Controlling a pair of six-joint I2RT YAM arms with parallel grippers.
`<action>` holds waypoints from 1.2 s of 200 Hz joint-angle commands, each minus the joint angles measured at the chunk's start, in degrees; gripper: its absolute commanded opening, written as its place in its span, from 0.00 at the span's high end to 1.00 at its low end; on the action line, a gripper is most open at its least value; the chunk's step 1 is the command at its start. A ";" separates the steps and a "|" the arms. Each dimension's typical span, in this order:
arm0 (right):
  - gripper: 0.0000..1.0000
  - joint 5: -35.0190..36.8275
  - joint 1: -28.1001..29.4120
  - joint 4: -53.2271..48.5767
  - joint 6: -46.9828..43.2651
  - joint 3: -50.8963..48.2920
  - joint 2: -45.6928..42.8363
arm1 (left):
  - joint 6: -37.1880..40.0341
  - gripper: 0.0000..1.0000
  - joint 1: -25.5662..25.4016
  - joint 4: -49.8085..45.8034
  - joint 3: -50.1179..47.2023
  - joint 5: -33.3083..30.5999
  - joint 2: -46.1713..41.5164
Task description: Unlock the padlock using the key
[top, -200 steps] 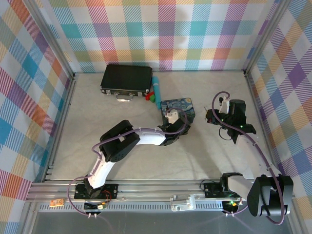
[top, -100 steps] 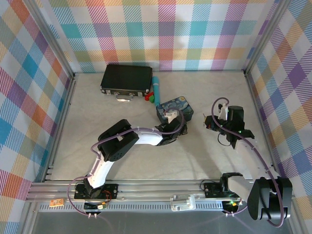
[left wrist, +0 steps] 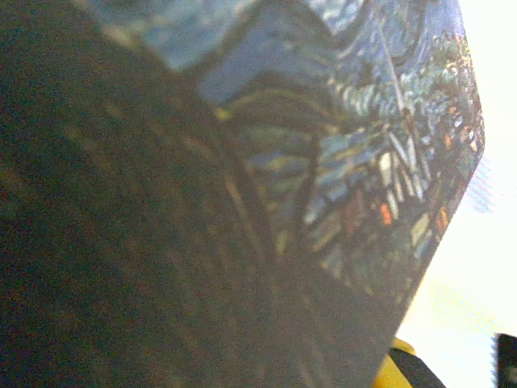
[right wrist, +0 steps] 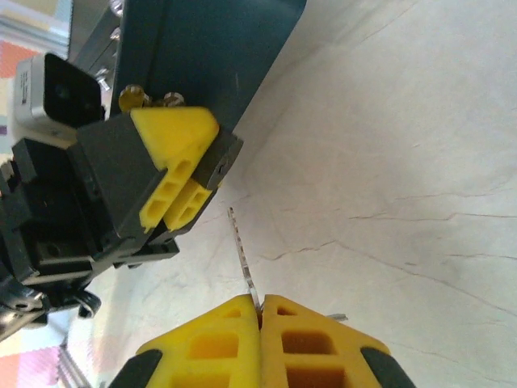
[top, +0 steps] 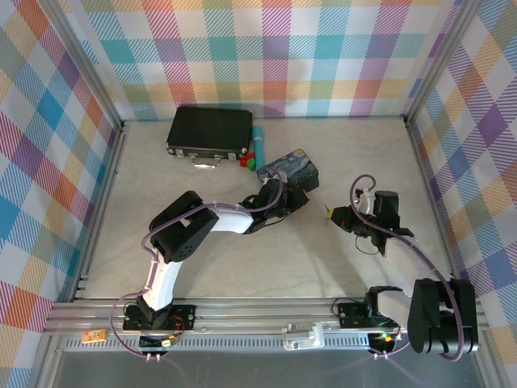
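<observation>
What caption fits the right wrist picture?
Right fingers pinch the thin key, pointing toward the blue tin.

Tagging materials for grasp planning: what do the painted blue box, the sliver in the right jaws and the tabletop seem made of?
Box: probably thin sheet metal, glossy printed picture; crisp edges and sheen suggest tin, though card cannot be excluded.
Key: bare grey metal, a thin, seemingly toothed blade.
Tabletop: pale, matte, fine dark veins like marble; possibly a laminate or print.
</observation>
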 commanded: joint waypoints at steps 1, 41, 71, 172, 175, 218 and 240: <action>1.00 -7.07 -0.41 8.77 2.82 -1.25 1.10 | -5.89 1.00 0.42 8.59 -1.31 5.64 -2.20; 1.00 -9.55 -0.39 13.82 4.25 -1.45 3.59 | -8.45 1.00 0.62 12.35 -1.76 6.44 -1.43; 1.00 -11.22 -0.41 16.94 5.24 -1.15 7.08 | -8.72 1.00 0.66 13.16 -1.61 6.63 -1.17; 1.00 -14.91 -0.39 22.57 6.16 1.37 14.73 | -8.73 1.00 0.59 13.67 -1.34 7.26 -0.52; 1.00 -14.93 -0.36 22.70 6.23 1.40 14.77 | -8.71 1.00 0.63 13.69 -1.34 7.27 -0.46; 1.00 -14.75 -0.41 23.71 6.55 1.84 15.75 | -8.84 1.00 0.61 13.91 -1.49 7.52 -0.45; 1.00 -14.83 -0.38 24.04 6.55 2.04 16.22 | -8.86 1.00 0.44 14.22 -1.38 8.18 -0.46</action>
